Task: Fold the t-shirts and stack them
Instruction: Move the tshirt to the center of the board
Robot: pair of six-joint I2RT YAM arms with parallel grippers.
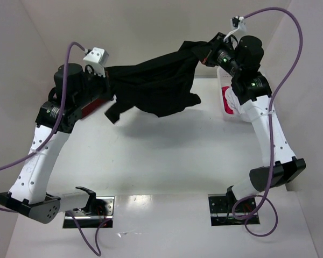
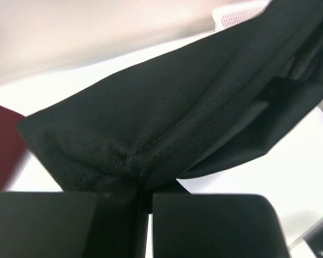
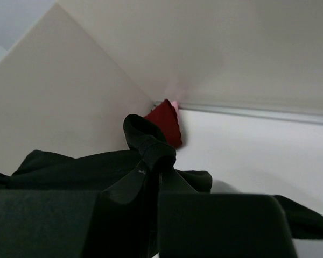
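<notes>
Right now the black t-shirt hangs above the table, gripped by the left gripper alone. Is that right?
Not alone: the black t-shirt hangs above the table, but the left gripper and the right gripper are both shut on it. The right wrist view shows the cloth pinched there.

No lettering, label, brand mark or number can be read in any of the three views.
</notes>
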